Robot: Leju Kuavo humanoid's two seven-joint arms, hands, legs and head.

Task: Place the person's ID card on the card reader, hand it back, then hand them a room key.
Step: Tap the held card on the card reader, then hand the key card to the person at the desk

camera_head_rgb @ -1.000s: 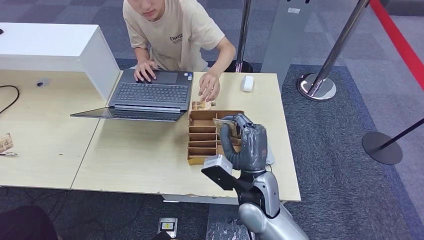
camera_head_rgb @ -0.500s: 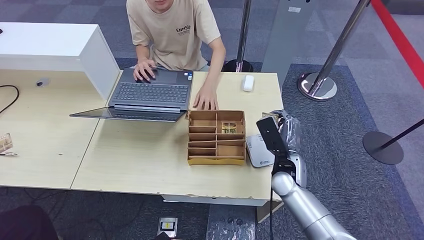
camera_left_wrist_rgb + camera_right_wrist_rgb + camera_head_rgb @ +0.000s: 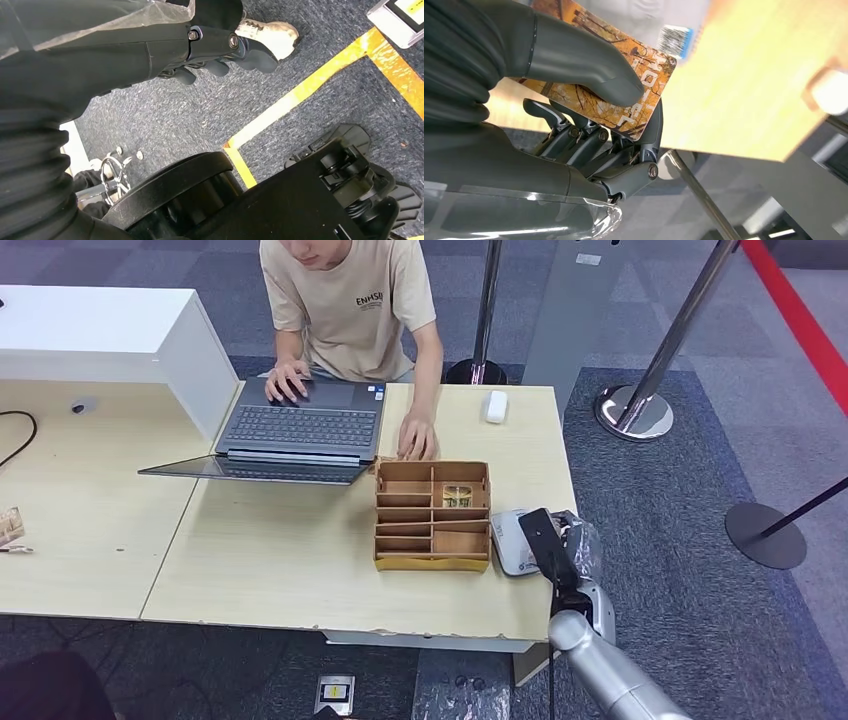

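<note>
Pinched flat between the thumb (image 3: 589, 67) and the dark fingers (image 3: 589, 137) of the right hand (image 3: 574, 150): a card (image 3: 651, 67) with an autumn-leaf print and pale lettering that reads like "HOTEL". Possibly the room key rather than an ID card, going by that lettering, though not certain. Seen from the head camera, the right hand (image 3: 572, 540) held low at the counter's (image 3: 280, 560) right edge, just beside the white card reader (image 3: 510, 540) and next to the wooden compartment box (image 3: 432, 562). Hard to tell whether above the reader or just past it.

Left hand (image 3: 225, 50) hanging toward the carpet with nothing seen in it; fingers spread or curled, cannot tell.

Likely step in hand: bringing the card down to the card reader.

After the reader, for a hand-over: lift clear of the box wall, reach forward across the counter toward the person's hand (image 3: 417, 445) resting beside the laptop (image 3: 300, 425), offer the free edge of the card outward, keep the pinch firm until taken. Risk of a thin card slipping or tilting in so shallow a grip.
</note>
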